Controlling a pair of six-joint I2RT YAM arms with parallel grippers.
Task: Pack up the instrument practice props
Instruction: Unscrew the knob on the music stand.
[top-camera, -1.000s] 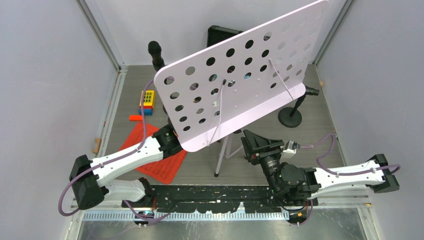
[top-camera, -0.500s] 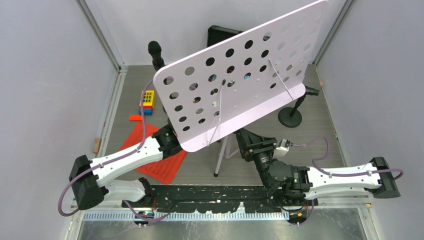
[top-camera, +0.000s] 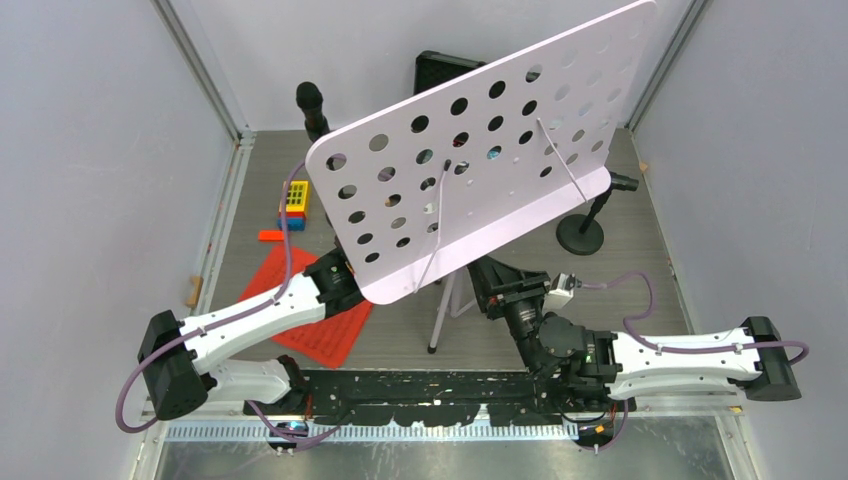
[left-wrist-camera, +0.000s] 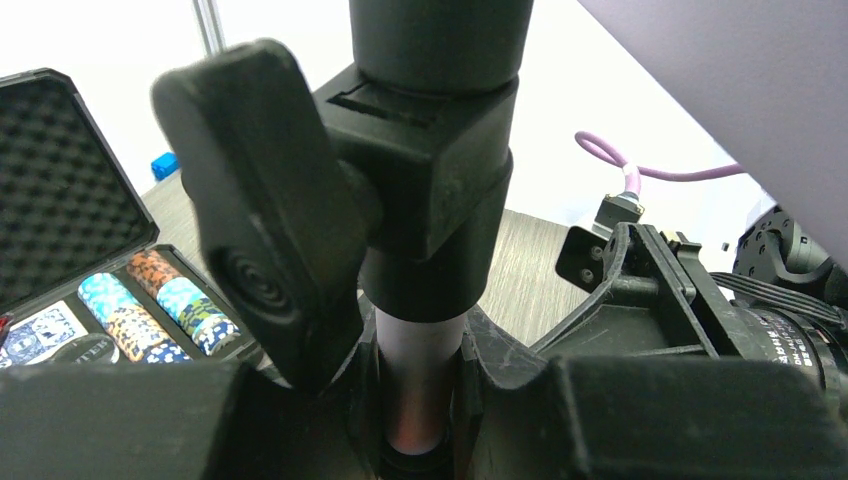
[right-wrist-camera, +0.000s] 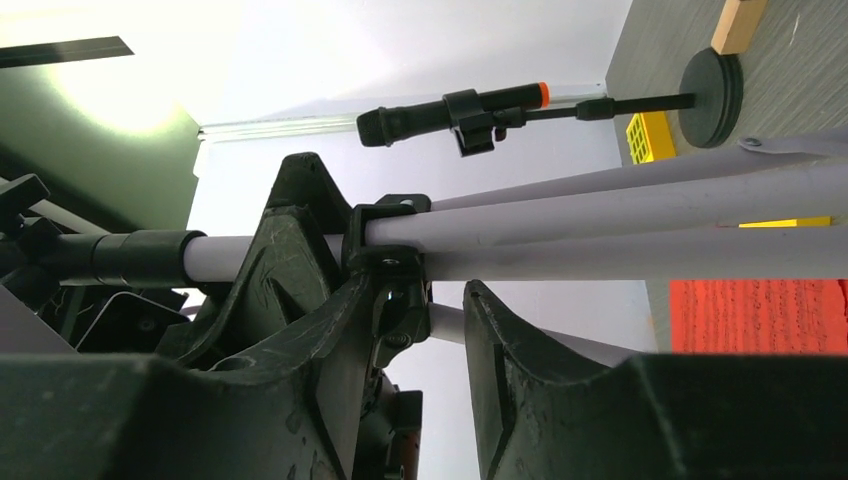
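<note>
A: Jaws first. The left gripper (left-wrist-camera: 420, 405) is clenched on the silver pole (left-wrist-camera: 415, 350) of the music rack (top-camera: 500, 215), just under its black clamp collar (left-wrist-camera: 430, 170). The right gripper (right-wrist-camera: 440, 340) is closing. Its fingers straddle the black hub (right-wrist-camera: 390, 275) where the tripod legs (right-wrist-camera: 650, 215) meet; one finger touches the hub and the other stands clear of it.

B: And the rack itself?

A: It stands upright mid-table, its white plate tilted and overhanging both wrists. Red sheet-music pages (top-camera: 320, 335) lie flat beneath the left arm. One microphone (top-camera: 310, 105) stands behind the plate's left corner, and another (top-camera: 580, 237) is just beside its right edge. The poker-chip case (top-camera: 440, 70) sits behind the plate, and the toy blocks (top-camera: 295, 200) are to the left.

B: What worries you?

A: The load is top-heavy. If the right jaws shut off-centre on the hub, or pull while the left holds firm, I judge the stand could twist and tip. The plate would then swing into the right-hand microphone or the case. The smooth pole could also slip through the left fingers and drop the plate. And legs folding unevenly might drag across the red pages.
</note>
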